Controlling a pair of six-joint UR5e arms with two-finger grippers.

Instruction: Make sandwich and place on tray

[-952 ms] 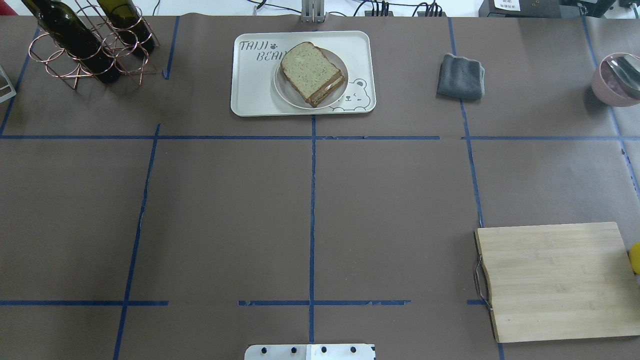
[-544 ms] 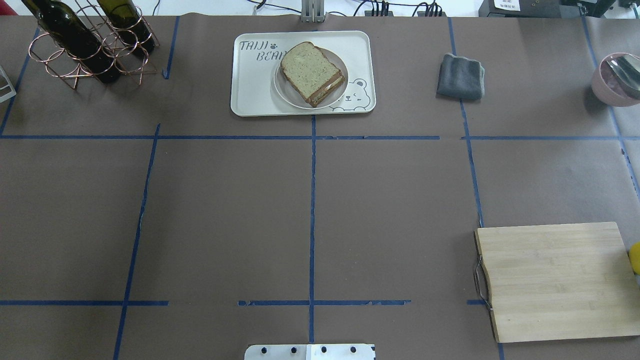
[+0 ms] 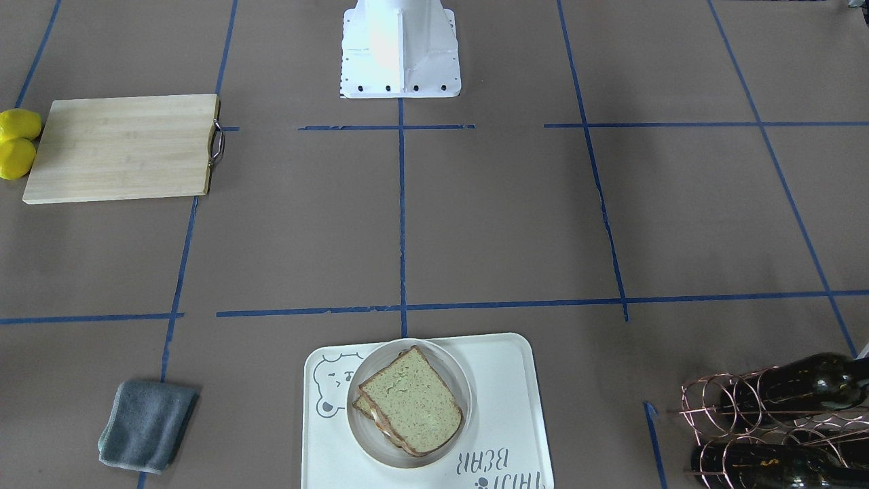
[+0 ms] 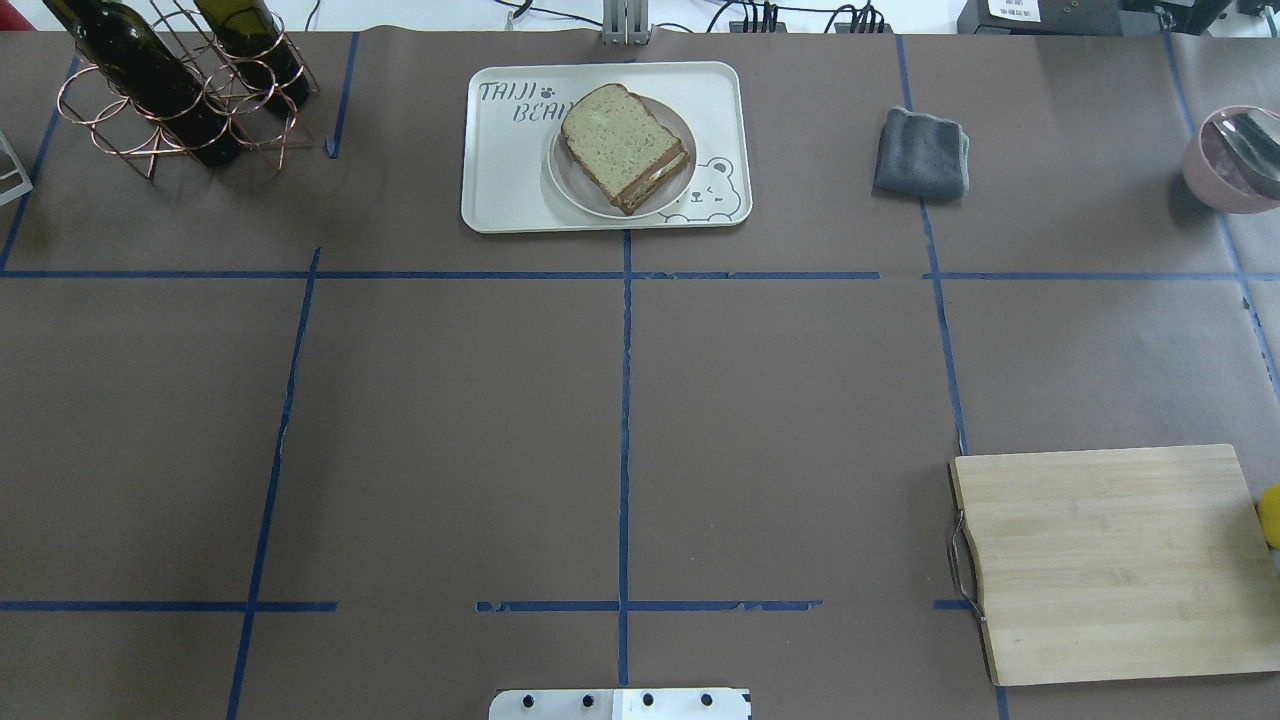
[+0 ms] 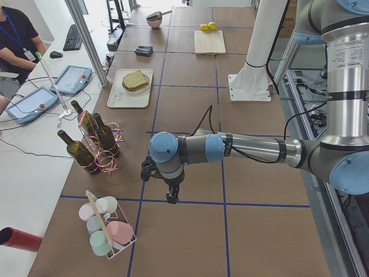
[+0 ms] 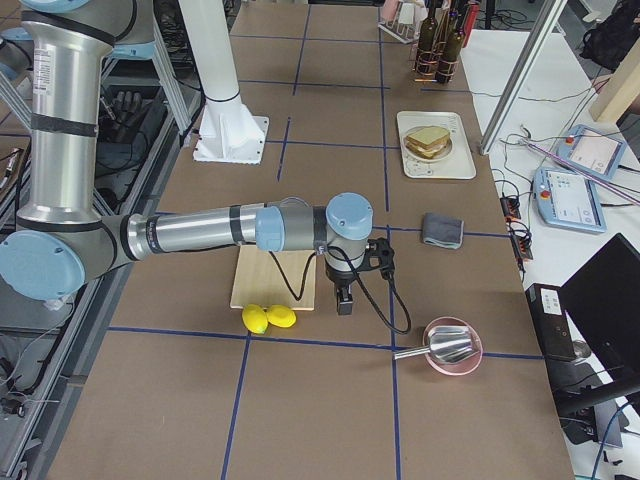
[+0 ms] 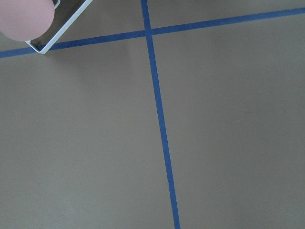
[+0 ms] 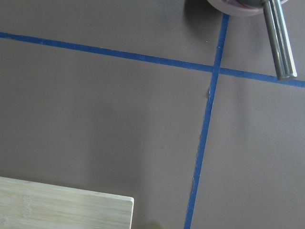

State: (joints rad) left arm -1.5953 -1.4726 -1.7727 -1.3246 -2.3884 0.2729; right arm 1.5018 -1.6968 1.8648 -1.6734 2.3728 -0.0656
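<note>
The sandwich [image 4: 625,148] is seen assembled, its two bread slices stacked with a pale strip of filling showing at one edge. It is set on a small round white plate [image 4: 563,188], and the plate is carried by the tray [image 4: 505,180] at the far middle of the table. Neither arm is caught in the overhead or front-facing views. The left gripper [image 5: 171,199] is found only in the view from the table's left end. It is pointed down above bare brown paper, near the wine bottle rack [image 4: 170,90] and the basket of cups [image 5: 106,231], and nothing is seen hanging from it. Whether its fingers are parted cannot be told. The right gripper [image 6: 344,304] is shown only from the table's right end. It is pointed down just beside the cutting board [image 4: 1110,560], between the lemons [image 6: 268,317] and the pink bowl [image 6: 453,346]. Its opening cannot be told either. A folded grey cloth [image 4: 920,153] is laid well to the right of the tray.
</note>
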